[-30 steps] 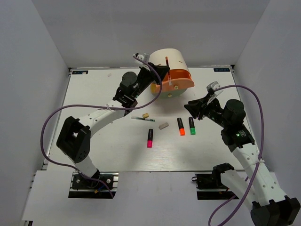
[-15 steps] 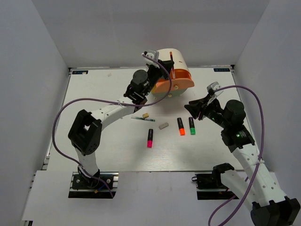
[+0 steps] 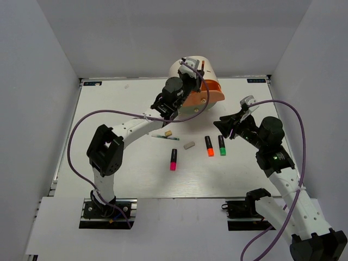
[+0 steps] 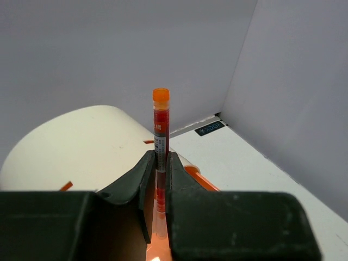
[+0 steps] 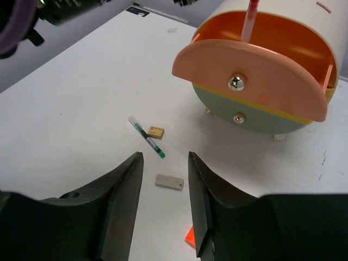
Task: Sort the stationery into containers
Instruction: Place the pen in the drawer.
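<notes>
My left gripper (image 4: pixel 157 155) is shut on a thin red pen (image 4: pixel 160 125) with an orange cap, held upright over the cream organiser (image 4: pixel 81 147). In the right wrist view the pen (image 5: pixel 250 16) reaches down into the pulled-out salmon-orange top drawer (image 5: pixel 255 70). The grey-green bottom drawer (image 5: pixel 255 117) is closed. My right gripper (image 5: pixel 166 157) hangs open above the grey eraser (image 5: pixel 169 181), holding nothing. A green pen (image 3: pixel 165 137) and a tan eraser (image 3: pixel 168 132) lie left of it. Pink (image 3: pixel 173 159), orange (image 3: pixel 209 145) and green (image 3: pixel 222 145) highlighters lie on the table.
The organiser (image 3: pixel 176 68) stands at the back of the white table (image 3: pixel 109 109), close to the rear wall. Grey walls close in both sides. The left arm's purple cable (image 3: pixel 98 117) loops over the table's left half.
My left gripper has carried the red pen to the right and back, above the organiser's open top drawer. The right arm has stayed in place.
</notes>
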Controlling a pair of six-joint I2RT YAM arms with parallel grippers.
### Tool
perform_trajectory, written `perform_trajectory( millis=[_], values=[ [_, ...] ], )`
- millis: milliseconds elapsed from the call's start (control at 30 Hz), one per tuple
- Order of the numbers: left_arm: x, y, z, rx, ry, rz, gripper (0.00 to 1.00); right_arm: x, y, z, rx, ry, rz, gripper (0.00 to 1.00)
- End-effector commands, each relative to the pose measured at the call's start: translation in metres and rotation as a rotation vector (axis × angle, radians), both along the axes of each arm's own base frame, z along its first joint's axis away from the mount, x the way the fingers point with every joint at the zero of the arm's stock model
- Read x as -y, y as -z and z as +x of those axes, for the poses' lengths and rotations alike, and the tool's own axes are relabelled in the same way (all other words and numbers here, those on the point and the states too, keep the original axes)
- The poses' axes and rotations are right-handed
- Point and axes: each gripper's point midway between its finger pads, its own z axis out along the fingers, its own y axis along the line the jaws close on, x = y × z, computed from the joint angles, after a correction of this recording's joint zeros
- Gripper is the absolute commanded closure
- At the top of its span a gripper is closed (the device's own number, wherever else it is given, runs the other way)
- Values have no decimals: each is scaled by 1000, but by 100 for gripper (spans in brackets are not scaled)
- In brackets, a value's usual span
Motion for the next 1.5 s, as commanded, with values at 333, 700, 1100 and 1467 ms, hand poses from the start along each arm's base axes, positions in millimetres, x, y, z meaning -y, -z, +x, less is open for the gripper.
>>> perform_trajectory(
  millis=[333, 700, 1100, 1467],
  values=[
    [4, -10, -2, 21, -49, 232, 77, 4, -17, 3, 75, 25, 11, 52],
    [8, 6, 4, -14, -68, 320, 40, 6, -20, 0, 88, 34, 15, 51],
    [-5, -42, -18, 49, -87, 226, 32, 10, -19, 3, 89, 55, 12, 51],
    [-71, -59, -77, -22, -115, 54, 71, 21, -15, 20, 90, 151, -10, 62]
  ],
)
